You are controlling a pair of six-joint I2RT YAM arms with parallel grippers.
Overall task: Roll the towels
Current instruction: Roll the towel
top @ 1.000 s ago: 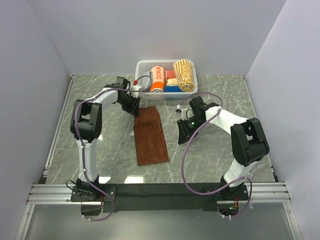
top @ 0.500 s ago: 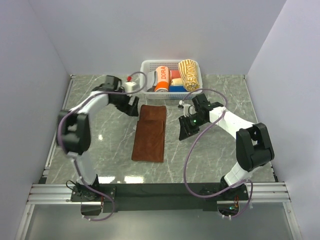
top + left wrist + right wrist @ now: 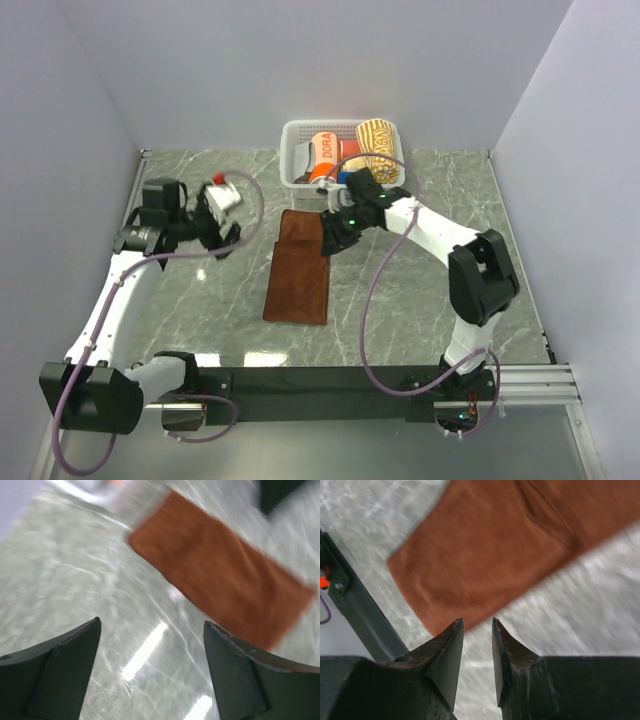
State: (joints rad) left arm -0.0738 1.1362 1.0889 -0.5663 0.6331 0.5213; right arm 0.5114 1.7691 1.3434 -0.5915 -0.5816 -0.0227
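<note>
We are looking at a robotics lab test cell, not a home or shop. Plain pale walls (image 3: 300,60) box in a marble-patterned tabletop (image 3: 420,310) on three sides. Two white-and-black robot arms, left (image 3: 120,290) and right (image 3: 440,230), are mounted on a metal rail (image 3: 320,385) along the near edge, with purple cables (image 3: 372,300) looping loose from them. A white basket (image 3: 290,150) at the back and a brown cloth in front of it are household-looking items we see on the tabletop.
</note>
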